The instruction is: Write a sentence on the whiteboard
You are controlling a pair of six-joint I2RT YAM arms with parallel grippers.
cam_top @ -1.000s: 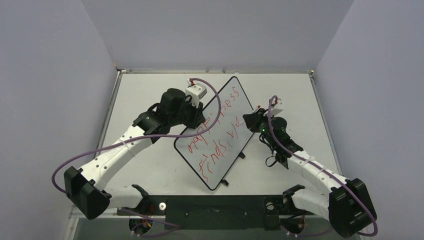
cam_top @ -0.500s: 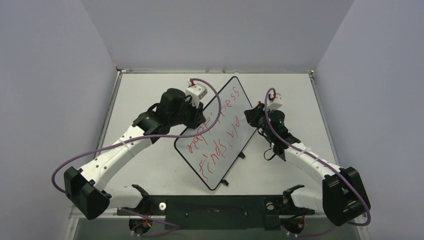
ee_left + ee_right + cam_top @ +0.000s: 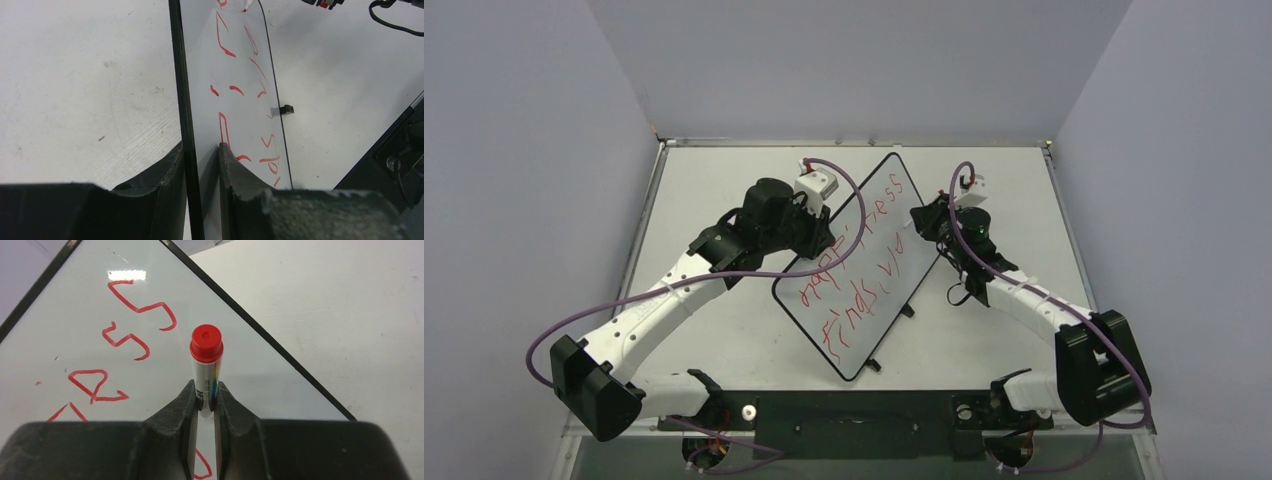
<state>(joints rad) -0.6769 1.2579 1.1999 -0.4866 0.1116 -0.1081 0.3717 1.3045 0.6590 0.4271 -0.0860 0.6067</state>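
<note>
Left pincer [image 3: 202, 150] is nipped narrow on the rim of the whiteboard [image 3: 235, 70], one finger on each face, likely to brace the board against the push of writing. Ahead of it the sentence [image 3: 859, 265] runs in two red lines across the board, which lies aslant on the desk [image 3: 744, 340]. Right pincer [image 3: 205, 392] is clamped on a red-ended marker [image 3: 206, 352], upright between its fingers, with the board's lettering just beyond it, so further strokes are within reach.
</note>
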